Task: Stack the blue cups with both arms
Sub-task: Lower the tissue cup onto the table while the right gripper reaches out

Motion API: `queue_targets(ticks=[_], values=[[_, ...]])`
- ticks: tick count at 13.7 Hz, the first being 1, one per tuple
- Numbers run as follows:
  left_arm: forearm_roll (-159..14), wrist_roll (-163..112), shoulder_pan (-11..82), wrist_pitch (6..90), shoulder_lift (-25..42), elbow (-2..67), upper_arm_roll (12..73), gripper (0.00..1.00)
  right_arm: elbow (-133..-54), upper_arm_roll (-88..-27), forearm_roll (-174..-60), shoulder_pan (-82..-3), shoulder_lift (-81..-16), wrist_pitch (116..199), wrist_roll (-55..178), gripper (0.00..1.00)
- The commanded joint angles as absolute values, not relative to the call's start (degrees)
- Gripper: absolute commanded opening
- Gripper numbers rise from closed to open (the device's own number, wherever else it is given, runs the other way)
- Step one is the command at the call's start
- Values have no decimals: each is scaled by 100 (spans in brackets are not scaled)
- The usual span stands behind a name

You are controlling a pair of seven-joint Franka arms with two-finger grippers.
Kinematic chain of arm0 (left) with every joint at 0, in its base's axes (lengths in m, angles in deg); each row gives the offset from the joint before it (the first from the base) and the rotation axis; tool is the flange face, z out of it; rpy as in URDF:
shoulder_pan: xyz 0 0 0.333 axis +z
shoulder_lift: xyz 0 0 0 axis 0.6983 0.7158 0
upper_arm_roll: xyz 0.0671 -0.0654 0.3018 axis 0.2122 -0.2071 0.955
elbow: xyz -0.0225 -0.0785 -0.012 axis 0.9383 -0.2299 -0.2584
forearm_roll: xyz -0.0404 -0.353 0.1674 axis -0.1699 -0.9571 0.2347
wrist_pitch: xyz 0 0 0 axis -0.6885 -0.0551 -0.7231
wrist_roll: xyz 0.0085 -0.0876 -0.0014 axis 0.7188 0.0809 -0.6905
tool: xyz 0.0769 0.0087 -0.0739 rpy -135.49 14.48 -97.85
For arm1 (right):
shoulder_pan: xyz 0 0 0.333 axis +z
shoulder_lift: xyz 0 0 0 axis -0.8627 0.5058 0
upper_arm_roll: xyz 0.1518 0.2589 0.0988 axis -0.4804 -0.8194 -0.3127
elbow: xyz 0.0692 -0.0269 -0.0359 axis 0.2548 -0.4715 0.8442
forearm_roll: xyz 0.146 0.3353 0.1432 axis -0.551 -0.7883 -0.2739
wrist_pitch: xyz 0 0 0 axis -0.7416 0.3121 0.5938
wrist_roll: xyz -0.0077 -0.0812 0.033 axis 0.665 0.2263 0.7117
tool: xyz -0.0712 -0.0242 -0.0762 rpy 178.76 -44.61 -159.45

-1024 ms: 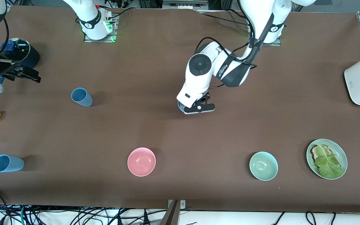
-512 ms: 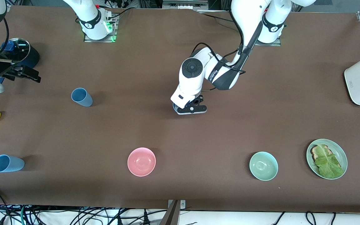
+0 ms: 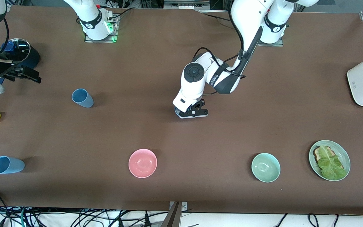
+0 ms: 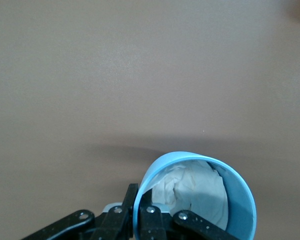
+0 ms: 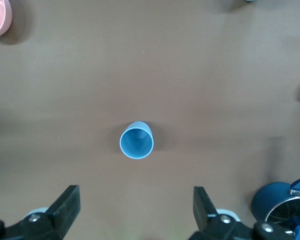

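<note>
The left gripper (image 3: pixel 191 112) hangs over the bare middle of the table (image 3: pixel 263 104), its fingers closed on the rim of a blue cup (image 4: pixel 202 195); the left wrist view shows one finger inside the wall and one outside, with crumpled white paper (image 4: pixel 190 192) filling the cup. A pinch on a thin rim is a weak hold, so a quick swing or a sudden stop could let the cup twist or slide out, and the paper could tumble out if the cup tips. The paper is also a likely snag for stacking: with this cup as the lower one, nothing nests fully in it. The right gripper (image 5: pixel 135 212) hangs spread wide, holding nothing, high over the right arm's end of the table, above an upright cup (image 3: pixel 82 98) that sits centred between its fingers in the right wrist view. If it comes down off-centre, a finger could strike the rim and knock that light cup over. A third cup (image 3: pixel 7 165) stands upright nearer the front camera, close to the table's edge, where a careless push could knock it off. The pink bowl (image 3: pixel 142 163) and green bowl (image 3: pixel 265 167) stand well apart from both grippers.
</note>
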State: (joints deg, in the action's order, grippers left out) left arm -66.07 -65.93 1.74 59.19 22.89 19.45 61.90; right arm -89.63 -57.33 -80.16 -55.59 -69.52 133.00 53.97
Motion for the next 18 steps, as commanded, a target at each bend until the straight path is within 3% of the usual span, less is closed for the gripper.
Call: queue_targets(ticks=[1,7,9,10,11,13,14,18], values=[[-6541,-6527,114,5926,2336,1824,6272,0,-9015,-5710,-8005,-5558,-7020,13247,5408,100],[-6524,-6527,114,6004,2423,1824,6272,0,-9024,-5710,-7996,-5558,-7020,13229,5407,100],[-6515,-6527,114,6005,2415,1815,6272,16,-9024,-5710,-8005,-5558,-7029,13212,5407,100],[-6515,-6518,114,6005,2415,1815,6272,34,-9015,-5710,-8005,-5558,-7029,13203,5407,100],[-6515,-6527,114,6005,2406,1815,6281,74,-9015,-5710,-7997,-5558,-7029,13203,5373,100],[-6515,-6527,114,6005,2380,1815,6281,86,-9015,-5710,-7996,-5558,-7029,13142,5346,100],[-6515,-6527,114,6005,2362,1815,6281,99,-9024,-5710,-7996,-5558,-6994,13132,5407,100],[-6331,-6475,105,5987,2065,2051,6281,100,-9374,-5710,-7953,-5558,-6923,13298,5425,100]])
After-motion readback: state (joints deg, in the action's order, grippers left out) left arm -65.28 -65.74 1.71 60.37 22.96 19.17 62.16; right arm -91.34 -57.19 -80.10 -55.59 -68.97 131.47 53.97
